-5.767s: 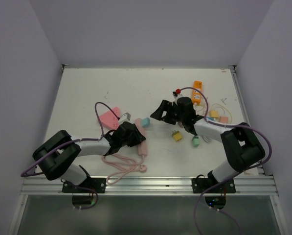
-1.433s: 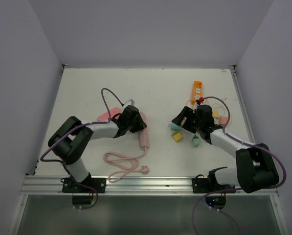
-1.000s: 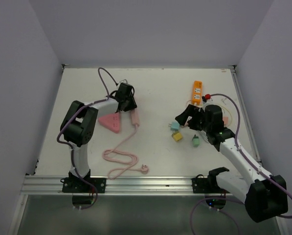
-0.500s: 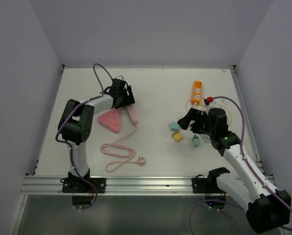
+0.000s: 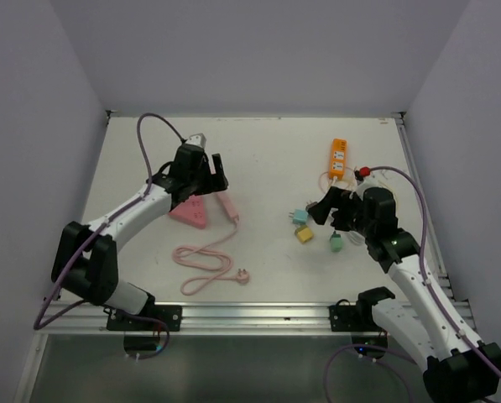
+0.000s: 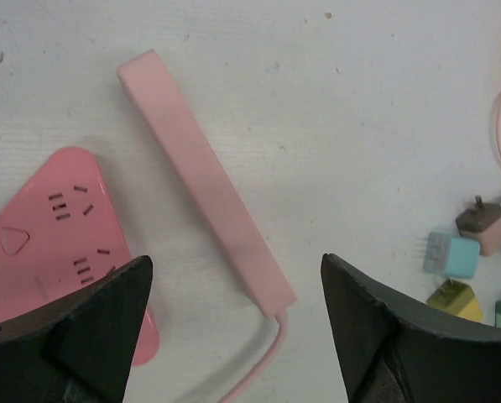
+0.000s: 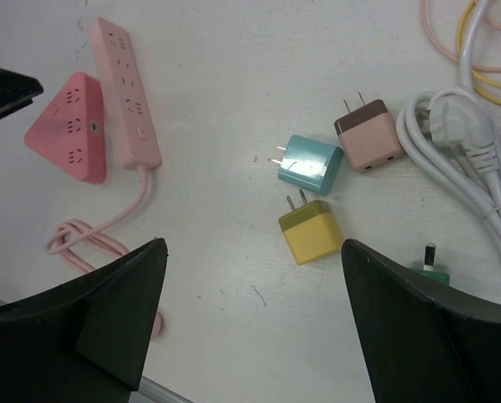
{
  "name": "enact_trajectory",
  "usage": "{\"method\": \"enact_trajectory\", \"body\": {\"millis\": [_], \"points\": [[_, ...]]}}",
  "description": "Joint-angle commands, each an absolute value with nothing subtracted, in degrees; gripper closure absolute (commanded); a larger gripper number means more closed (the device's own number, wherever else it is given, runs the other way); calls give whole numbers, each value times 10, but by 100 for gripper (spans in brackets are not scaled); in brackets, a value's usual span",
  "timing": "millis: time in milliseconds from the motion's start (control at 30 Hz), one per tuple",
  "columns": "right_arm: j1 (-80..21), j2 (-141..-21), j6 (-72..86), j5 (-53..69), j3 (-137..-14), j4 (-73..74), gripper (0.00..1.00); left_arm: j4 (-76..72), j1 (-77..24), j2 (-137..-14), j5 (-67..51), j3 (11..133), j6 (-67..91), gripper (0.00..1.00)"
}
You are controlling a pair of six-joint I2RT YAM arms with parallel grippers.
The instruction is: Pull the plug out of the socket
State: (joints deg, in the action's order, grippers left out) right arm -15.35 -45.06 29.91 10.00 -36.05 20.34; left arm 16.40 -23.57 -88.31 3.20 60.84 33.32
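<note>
Our left arm and right arm were white tubes with black joints, each trailing a purple cable. Our left hand and right hand were black, with broad wedge-shaped fingers. A red knob topped our right wrist.

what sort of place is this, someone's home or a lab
Most likely a robotics lab test cell, not a home: a white table boxed in by blank panels, a left arm and right arm bolted to a metal rail, a pink power strip and loose plug adapters.

No legible lettering (only a triangle outline on the triangular socket).
</note>
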Motion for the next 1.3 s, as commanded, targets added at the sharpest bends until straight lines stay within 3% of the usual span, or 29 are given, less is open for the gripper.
{"method": "enact_trajectory", "body": {"millis": [0,133,300,567,800,1000,1267], "points": [[-152,-434,282,91,-388,227,11,204,-268,-811,56,554,338,15],[-152,-419,281,85,-381,237,11,226,-337,-739,64,480,386,18],[-153,-405,276,78,-384,257,11,254,-415,-672,59,383,480,28],[-152,-400,271,63,-395,269,11,258,-519,-608,25,298,581,30],[-153,-404,270,60,-396,271,11,209,-519,-660,35,272,581,32],[-153,-403,267,56,-390,272,11,178,-434,-706,53,292,521,33],[-152,-389,258,40,-409,293,11,168,-363,-782,160,397,431,33]]}}
